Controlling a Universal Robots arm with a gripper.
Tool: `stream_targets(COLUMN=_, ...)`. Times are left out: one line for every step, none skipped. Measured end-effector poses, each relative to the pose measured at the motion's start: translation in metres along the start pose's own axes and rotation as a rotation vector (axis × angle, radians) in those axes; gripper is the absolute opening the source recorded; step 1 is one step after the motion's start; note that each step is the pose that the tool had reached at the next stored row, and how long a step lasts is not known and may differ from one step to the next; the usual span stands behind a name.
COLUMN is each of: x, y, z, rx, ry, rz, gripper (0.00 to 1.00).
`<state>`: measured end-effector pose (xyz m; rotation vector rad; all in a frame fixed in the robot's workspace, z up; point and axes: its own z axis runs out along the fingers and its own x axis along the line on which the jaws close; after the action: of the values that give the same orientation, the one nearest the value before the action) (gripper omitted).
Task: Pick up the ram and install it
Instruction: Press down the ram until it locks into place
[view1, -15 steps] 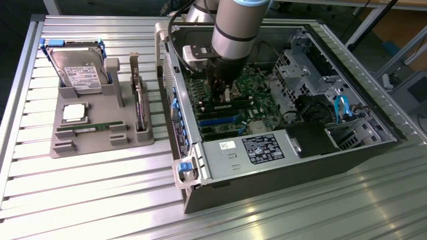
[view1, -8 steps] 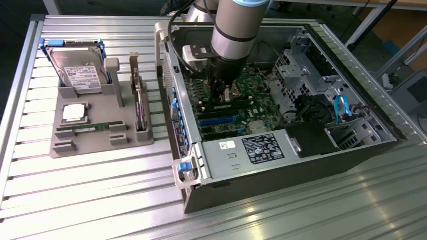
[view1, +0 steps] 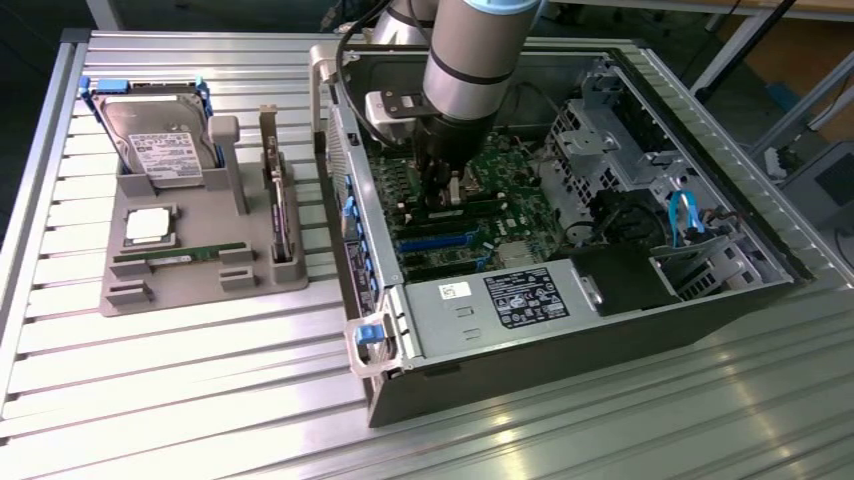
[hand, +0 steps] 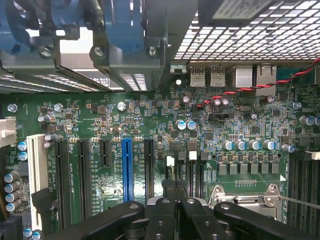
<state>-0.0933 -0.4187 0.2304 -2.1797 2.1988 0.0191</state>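
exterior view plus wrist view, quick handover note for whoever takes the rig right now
Gripper: shut, holding nothing that I can see, down inside the open computer case over the motherboard.
Ram: one stick lying in its slot on the grey parts tray, at the exterior view's left of the case.
Done: another ram stick is in a motherboard slot, under the gripper.
Left: finish pressing that stick into its slot, then lift the gripper away.

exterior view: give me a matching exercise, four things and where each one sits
Things:
1. ram
2. hard drive
3. processor
4. end effector

Places:
A. upright at the tray's far end
B. inside the open case, over the motherboard
C. lying flat in a tray slot, just nearer than the silver square
D. flat in the tray's middle

Pairs: 1-C, 2-A, 3-D, 4-B
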Motion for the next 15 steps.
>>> stream_targets(x=0.0, y=0.0, z=0.0, rx=0.0, ry=0.0, rz=0.0, gripper=0.1)
stream_targets(x=0.0, y=0.0, z=0.0, rx=0.0, ry=0.0, rz=0.0, gripper=0.1)
stream_targets(x=0.0, y=0.0, z=0.0, rx=0.0, ry=0.0001, rz=0.0, gripper=0.1)
stream_targets(x=0.0, y=0.0, z=0.0, rx=0.0, ry=0.0, rz=0.0, gripper=0.1)
stream_targets(x=0.0, y=0.0, z=0.0, rx=0.0, ry=0.0, rz=0.0, gripper=0.1)
stream_targets(x=0.0, y=-0.0001, z=-0.0006, rx=0.0002, ry=-0.0003, rz=0.0, gripper=0.1)
stream_targets(x=0.0, y=-0.0001, z=-0.0018, rx=0.0007, ry=-0.001, rz=0.0, gripper=0.1)
stream_targets(x=0.0, y=-0.0001, z=-0.0043, rx=0.0, ry=0.0003, rz=0.0, gripper=0.1)
stream_targets(x=0.0, y=-0.0002, z=-0.0074, rx=0.0, ry=0.0007, rz=0.0, gripper=0.1)
stream_targets(x=0.0, y=-0.0003, z=-0.011, rx=-0.0001, ry=0.001, rz=0.0, gripper=0.1)
stream_targets(x=-0.001, y=-0.0004, z=-0.0144, rx=0.0, ry=0.001, rz=0.0, gripper=0.1)
stream_targets(x=-0.001, y=-0.0005, z=-0.0165, rx=-0.0001, ry=0.0011, rz=0.0, gripper=0.1)
stream_targets(x=-0.001, y=-0.0006, z=-0.0189, rx=-0.0001, ry=0.0012, rz=0.0, gripper=0.1)
stream_targets(x=-0.001, y=-0.0007, z=-0.0229, rx=0.0, ry=0.0012, rz=0.0, gripper=0.1)
stream_targets(x=-0.001, y=-0.0009, z=-0.0283, rx=0.0, ry=0.0014, rz=0.0, gripper=0.1)
